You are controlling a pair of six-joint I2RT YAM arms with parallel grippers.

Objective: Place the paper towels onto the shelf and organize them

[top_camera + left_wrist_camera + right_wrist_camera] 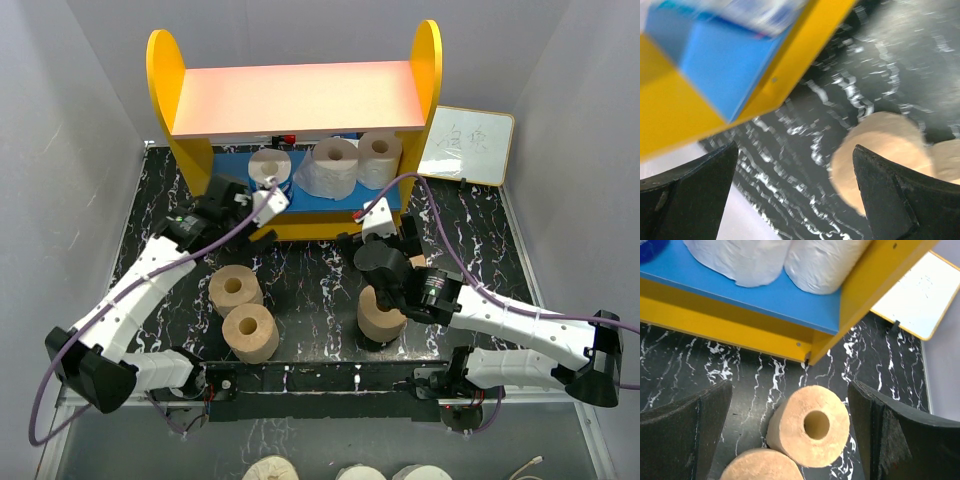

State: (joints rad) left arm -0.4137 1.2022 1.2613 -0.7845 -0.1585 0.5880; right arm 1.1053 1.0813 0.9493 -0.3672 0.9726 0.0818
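Note:
The shelf (300, 95) stands at the back with yellow sides, a pink top board and a blue lower board (790, 302). On the lower board stand a blue-wrapped roll (269, 167) and two white rolls (333, 165) (380, 157). Two tan rolls (235, 290) (250, 332) stand at the left, and a third (380, 315) at the right. My right gripper (385, 232) is open above a fourth tan roll (812, 432), which is mostly hidden in the top view. My left gripper (262, 205) is open and empty at the shelf's front left corner. Its view is blurred, with a tan roll (880, 155) beyond.
A small whiteboard (465, 145) leans at the shelf's right side. Grey walls close in on both sides. The black marbled mat (310, 270) covers the table. More rolls show below the table's near edge (270, 468).

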